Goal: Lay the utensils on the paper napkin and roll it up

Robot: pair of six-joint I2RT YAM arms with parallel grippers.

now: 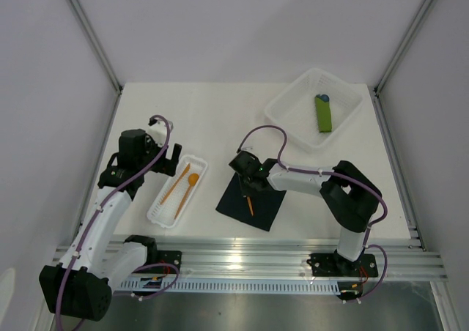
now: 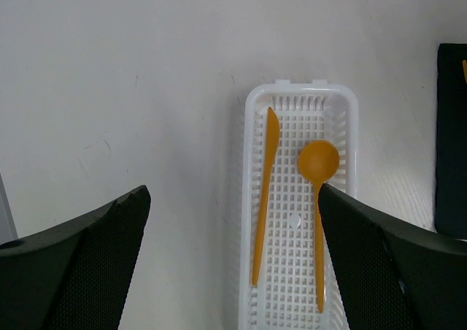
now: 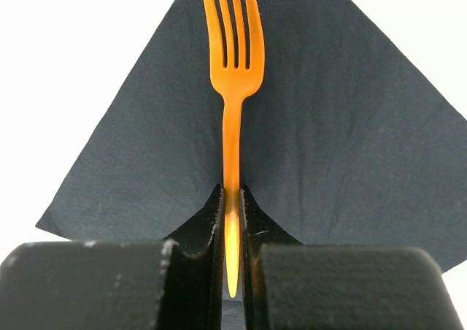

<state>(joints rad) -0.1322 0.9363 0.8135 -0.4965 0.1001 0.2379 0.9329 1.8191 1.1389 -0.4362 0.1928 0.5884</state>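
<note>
The black paper napkin (image 1: 249, 201) lies flat on the table before the right arm; it fills the right wrist view (image 3: 328, 125). My right gripper (image 1: 247, 179) (image 3: 232, 198) is shut on the handle of an orange fork (image 3: 232, 60), which lies over the napkin (image 1: 250, 203). An orange knife (image 2: 265, 198) and an orange round-bowled spoon (image 2: 318, 198) lie in a white slotted tray (image 2: 248, 198), seen also from above (image 1: 160, 203). My left gripper (image 1: 163, 155) (image 2: 233, 271) is open and empty beside the tray's far end.
A white basket (image 1: 289, 111) at the back right holds a green rolled bundle with a blue tip (image 1: 323, 113). The metal rail (image 1: 256, 261) runs along the near edge. White walls close in the table's sides.
</note>
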